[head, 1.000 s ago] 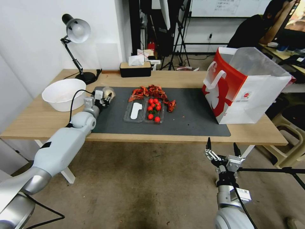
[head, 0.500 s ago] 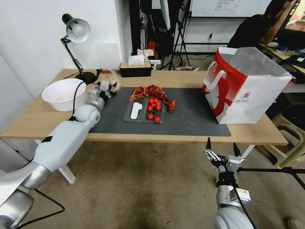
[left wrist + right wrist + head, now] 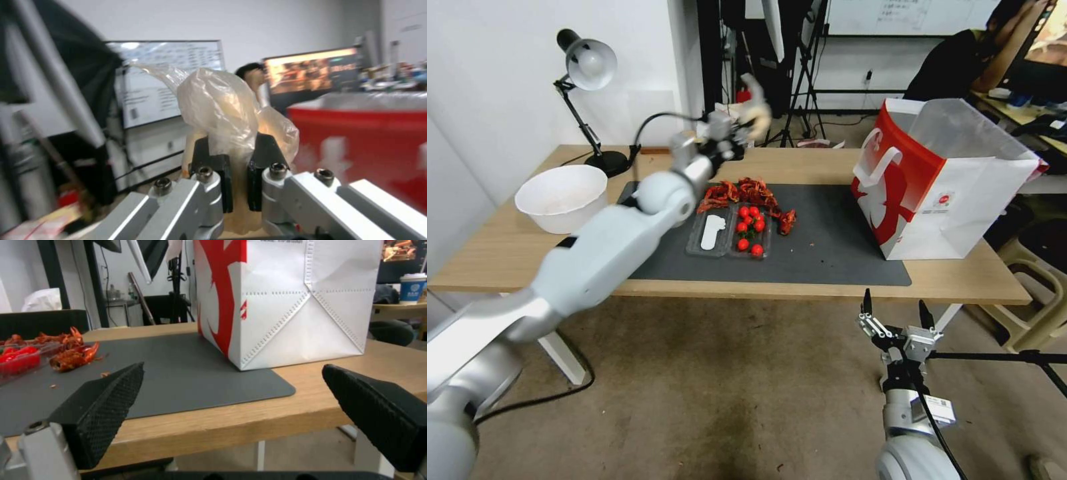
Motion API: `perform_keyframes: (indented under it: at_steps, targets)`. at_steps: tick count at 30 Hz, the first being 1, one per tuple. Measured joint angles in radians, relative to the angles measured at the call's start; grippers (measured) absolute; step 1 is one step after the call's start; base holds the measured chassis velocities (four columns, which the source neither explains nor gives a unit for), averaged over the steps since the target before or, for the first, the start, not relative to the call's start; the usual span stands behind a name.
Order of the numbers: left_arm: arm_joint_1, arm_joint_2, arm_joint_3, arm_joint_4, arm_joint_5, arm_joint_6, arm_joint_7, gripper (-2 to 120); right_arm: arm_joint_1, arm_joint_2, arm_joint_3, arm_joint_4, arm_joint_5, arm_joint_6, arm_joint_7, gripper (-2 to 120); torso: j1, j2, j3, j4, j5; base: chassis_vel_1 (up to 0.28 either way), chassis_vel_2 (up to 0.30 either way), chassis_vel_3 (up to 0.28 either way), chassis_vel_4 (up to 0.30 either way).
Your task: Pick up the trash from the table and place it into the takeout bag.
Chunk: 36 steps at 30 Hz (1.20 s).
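L gripper (image 3: 746, 127) clamps small clear bag (image 3: 756, 107) – above table (image 3: 827, 163) rear edge | R gripper (image 3: 896, 313) agape

Table (image 3: 827, 167) light wood – mat (image 3: 827, 247) matt (grey); bag (image 3: 222, 103) glossy plastic.

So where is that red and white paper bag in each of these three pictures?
Head view: the takeout bag stands at the table's right end, on the mat's corner.
Left wrist view: it is the blurred red block behind the small clear bag clamped in the left gripper.
Right wrist view: it looms close, beyond the open right gripper.
Shared landmark: the bag's red panel.
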<state>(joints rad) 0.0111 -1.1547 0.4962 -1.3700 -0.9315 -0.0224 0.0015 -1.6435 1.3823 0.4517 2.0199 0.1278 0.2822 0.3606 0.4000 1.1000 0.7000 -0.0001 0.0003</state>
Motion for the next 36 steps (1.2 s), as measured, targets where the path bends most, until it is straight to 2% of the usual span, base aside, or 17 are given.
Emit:
perform_keyframes:
  at_steps: [3,4,6,7,9,13,17,29,34,36]
  targets:
    - [-0.072,-0.075,0.067,0.026,-0.022,0.0,0.005,5,0.002,0.006,0.0,0.0,0.0,0.0,0.0,100,0.0,0.0,0.0,0.0,-0.0001,0.0,0.0,0.0,0.0]
    - [-0.072,-0.075,0.067,0.026,-0.022,0.0,0.005,5,0.002,0.006,0.0,0.0,0.0,0.0,0.0,100,0.0,0.0,0.0,0.0,-0.0001,0.0,0.0,0.0,0.0]
    - [-0.108,-0.132,0.099,0.05,-0.033,0.0,0.01,5,0.003,0.009,0.001,0.001,0.0,0.0,0.0,100,0.0,0.0,0.0,0.0001,0.0,0.0,0.0,0.0,0.0]
    - [-0.108,-0.132,0.099,0.05,-0.033,0.0,0.01,5,0.003,0.009,0.001,0.001,0.0,0.0,0.0,100,0.0,0.0,0.0,0.0001,0.0,0.0,0.0,0.0,0.0]
    - [-0.137,-0.193,0.125,0.083,-0.039,0.002,0.017,5,0.003,0.013,0.002,0.001,0.0,0.0,0.001,100,0.0,0.0,0.0,0.0001,0.0,0.0,0.0,0.0,0.0]
    - [-0.156,-0.243,0.14,0.113,-0.041,0.002,0.02,5,0.002,0.015,0.003,0.002,0.0,0.0,0.001,100,0.0,0.0,0.0,0.0001,-0.0001,0.0,0.0,0.0,0.0]
    - [-0.182,-0.326,0.16,0.174,-0.042,0.002,0.031,5,0.0,0.019,0.006,0.004,0.0,0.0,0.002,100,0.0,0.0,0.0,-0.0001,-0.0001,0.0,0.0,0.0,0.0]
    - [-0.187,-0.435,0.184,0.243,-0.028,-0.006,0.046,5,-0.002,0.024,0.009,0.009,0.0,0.004,0.005,100,0.0,0.0,0.0,0.0001,-0.0002,0.0,0.0,0.0,0.0]
    - [-0.186,-0.45,0.205,0.267,-0.011,-0.012,0.055,5,-0.002,0.024,0.009,0.011,0.0,0.005,0.005,100,0.0,0.0,0.0,0.0,-0.0001,0.0,0.0,0.0,0.0]
    - [-0.177,-0.453,0.212,0.278,-0.005,-0.012,0.056,15,-0.003,0.024,0.011,0.015,0.0,0.006,0.007,100,0.0,0.0,0.0,0.0002,-0.0003,0.0,0.0,0.0,0.0]
